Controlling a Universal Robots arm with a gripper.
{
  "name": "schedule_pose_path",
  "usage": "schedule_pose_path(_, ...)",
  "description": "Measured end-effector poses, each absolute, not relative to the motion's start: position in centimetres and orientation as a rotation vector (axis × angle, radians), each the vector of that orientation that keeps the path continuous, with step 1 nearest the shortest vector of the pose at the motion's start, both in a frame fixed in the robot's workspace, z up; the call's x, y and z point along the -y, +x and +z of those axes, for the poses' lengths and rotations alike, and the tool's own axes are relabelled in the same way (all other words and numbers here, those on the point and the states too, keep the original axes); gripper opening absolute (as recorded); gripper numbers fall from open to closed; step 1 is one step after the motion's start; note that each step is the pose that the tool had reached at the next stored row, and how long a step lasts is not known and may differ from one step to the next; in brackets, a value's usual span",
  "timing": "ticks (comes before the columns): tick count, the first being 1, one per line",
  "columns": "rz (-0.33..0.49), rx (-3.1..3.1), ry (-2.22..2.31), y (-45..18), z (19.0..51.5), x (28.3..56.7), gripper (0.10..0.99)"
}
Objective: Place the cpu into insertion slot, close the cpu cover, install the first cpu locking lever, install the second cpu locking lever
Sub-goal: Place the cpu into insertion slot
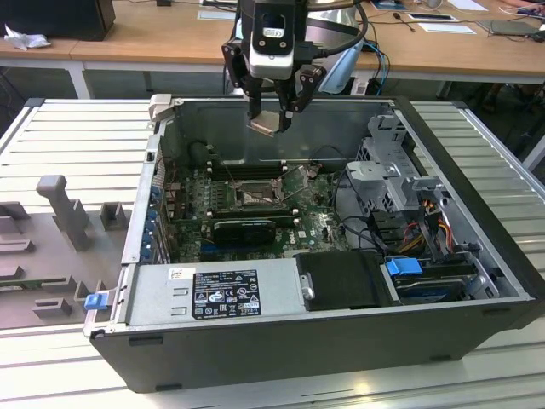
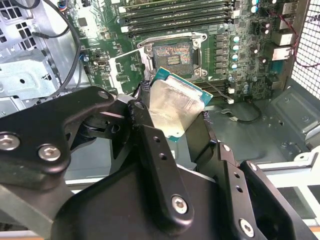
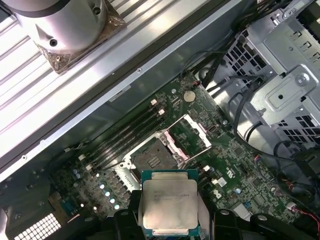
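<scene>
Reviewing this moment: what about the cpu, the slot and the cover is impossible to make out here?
- The cpu: its underside faces away from the camera in both wrist views.
- The insertion slot: its pins are too small to tell apart in the exterior view.
- The cpu cover: one corner is hidden behind the fingers in the second wrist view.

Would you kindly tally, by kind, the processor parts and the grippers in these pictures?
Chip, held by the gripper: 1
Socket, with no chip in it: 1
Cover, swung open: 1
Gripper: 1
Total: 4
</scene>
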State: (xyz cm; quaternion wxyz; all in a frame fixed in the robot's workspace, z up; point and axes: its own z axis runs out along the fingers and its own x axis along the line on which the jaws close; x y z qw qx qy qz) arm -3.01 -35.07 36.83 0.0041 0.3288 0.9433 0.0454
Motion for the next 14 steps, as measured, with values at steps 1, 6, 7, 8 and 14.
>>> schedule_pose_path(1,0.142,-2.954,1.034,-3.01,36.83,35.07,0.525)
schedule_pose_path(6,0.142,-2.944,1.061,-3.01,36.82,35.07,0.525)
schedule_pose_path(7,0.142,-2.942,1.065,-3.01,36.82,35.07,0.525)
schedule_pose_path(8,0.142,-2.939,1.072,-3.01,36.82,35.07,0.525)
schedule_pose_path(14,0.142,-2.924,1.110,-3.01,36.81,35.07,0.525)
